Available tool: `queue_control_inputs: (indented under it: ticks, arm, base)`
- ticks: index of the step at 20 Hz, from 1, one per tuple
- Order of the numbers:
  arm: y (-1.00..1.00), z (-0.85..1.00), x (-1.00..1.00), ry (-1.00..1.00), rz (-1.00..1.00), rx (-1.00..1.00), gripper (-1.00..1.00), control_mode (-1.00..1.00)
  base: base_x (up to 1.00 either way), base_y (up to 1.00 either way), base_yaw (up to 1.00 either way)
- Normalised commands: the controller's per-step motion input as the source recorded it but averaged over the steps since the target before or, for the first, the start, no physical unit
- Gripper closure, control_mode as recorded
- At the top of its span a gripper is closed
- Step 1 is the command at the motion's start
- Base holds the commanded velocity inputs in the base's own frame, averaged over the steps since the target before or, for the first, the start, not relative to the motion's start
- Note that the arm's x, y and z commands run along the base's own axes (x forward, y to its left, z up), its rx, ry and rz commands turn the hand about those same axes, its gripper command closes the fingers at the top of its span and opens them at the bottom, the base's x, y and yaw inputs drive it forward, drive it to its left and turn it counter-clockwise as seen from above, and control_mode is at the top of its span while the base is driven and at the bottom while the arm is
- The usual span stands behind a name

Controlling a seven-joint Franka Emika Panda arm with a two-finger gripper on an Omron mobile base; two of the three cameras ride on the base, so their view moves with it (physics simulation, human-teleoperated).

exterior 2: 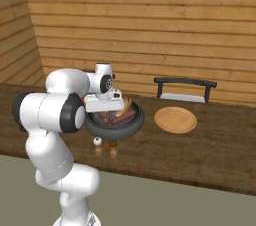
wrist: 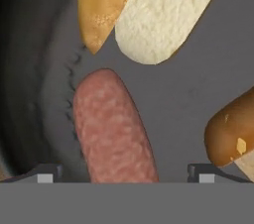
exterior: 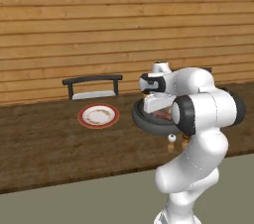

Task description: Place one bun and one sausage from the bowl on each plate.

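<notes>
Wooden counter (exterior: 49,139): pincer (wrist: 124,178) wide open over bowl (wrist: 188,94), straddling sausage (wrist: 111,129), perhaps not touching.

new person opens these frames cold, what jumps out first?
Probably the white arm folded over the dark bowl on the wooden counter, its open gripper low inside it. In the hand view a pink sausage lies between the fingers, with a cut bun just beyond it. Off to the sides sit two plates: a red-rimmed one in the left base view, and a tan-looking plate in the right base view.
</notes>
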Motion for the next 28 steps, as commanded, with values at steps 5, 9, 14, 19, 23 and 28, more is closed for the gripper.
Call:
queue_control_inputs:
  ticks: [5, 9, 14, 19, 23, 28]
  arm:
    - [0.00, -0.07, 0.00, 0.02, 0.03, 0.00, 1.00, -1.00]
    - [0.00, 0.00, 0.00, 0.01, 0.00, 0.00, 1.00, -1.00]
    - [0.02, 0.15, -0.22, -0.03, 0.00, 0.00, 1.00, -1.00]
    - [0.02, 0.91, -0.57, -0.09, 0.00, 0.00, 1.00, -1.00]
    - [0.29, 0.98, -0.56, -0.18, 0.01, 0.00, 1.00, -1.00]
    - [0.59, 0.65, -0.31, -0.27, 0.00, 0.00, 1.00, -1.00]
  base:
    - [0.00, 0.00, 0.00]
    - [0.00, 0.00, 0.00]
    - [0.00, 0.00, 0.00]
    - [0.00, 0.00, 0.00]
    - [0.00, 0.00, 0.00]
    - [0.00, 0.00, 0.00]
